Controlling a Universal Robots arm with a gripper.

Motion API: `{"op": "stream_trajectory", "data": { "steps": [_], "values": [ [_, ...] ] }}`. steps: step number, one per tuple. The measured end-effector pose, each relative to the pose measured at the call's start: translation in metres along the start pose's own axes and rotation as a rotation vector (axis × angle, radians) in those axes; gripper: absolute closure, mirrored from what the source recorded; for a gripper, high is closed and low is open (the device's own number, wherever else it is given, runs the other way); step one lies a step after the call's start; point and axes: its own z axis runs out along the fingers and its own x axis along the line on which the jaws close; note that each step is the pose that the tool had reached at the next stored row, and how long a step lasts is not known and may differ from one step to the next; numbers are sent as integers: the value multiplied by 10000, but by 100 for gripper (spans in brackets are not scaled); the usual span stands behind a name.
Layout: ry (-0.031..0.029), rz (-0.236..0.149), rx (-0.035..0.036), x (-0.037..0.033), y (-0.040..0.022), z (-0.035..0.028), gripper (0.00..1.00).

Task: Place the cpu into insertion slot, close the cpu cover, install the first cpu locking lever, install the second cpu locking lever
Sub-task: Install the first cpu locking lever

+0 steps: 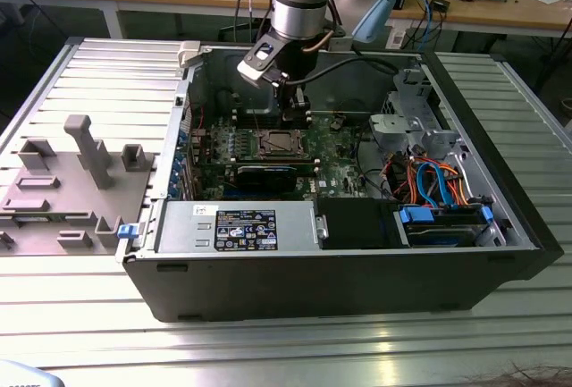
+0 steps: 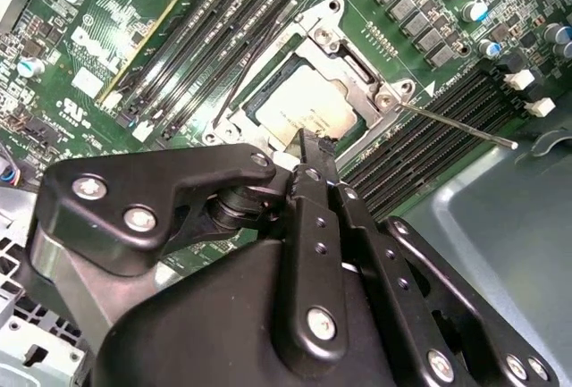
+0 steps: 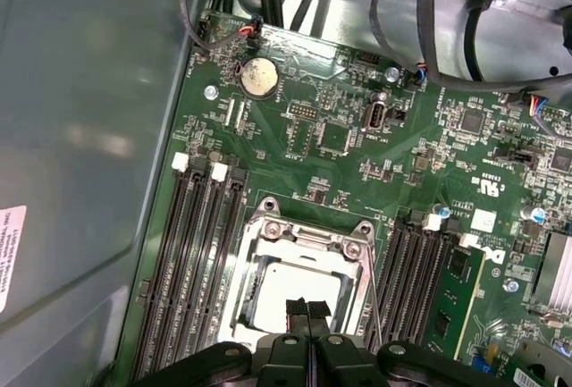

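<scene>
The black metal computer case point(image 1: 340, 271) lies open on the ribbed metal surface point(image 1: 268, 351) and holds a green motherboard point(image 3: 340, 137). The hand point(image 1: 294, 115) hangs inside the case, directly over the insertion slot point(image 1: 275, 144). Its 2 fingers point(image 3: 298, 310) are pressed together, gripping nothing. Beneath them the cpu cover point(image 3: 308, 231), a thin silvery frame, lies around the cpu point(image 3: 290, 289), whose flat grey face points up at the hand. 1 thin straight lever point(image 2: 456, 126) juts sideways from the slot.

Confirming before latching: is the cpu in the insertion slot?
In: the cpu lies flat inside the insertion slot's metal rim in both wrist views.
</scene>
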Motion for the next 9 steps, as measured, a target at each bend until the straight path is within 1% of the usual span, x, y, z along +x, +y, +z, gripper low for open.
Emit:
{"op": "stream_trajectory", "data": {
  "steps": [2,9],
  "values": [
    [-7,-187,-10,0,0,0,89],
    [-19,-490,-24,0,0,0,89]
  ]
}}
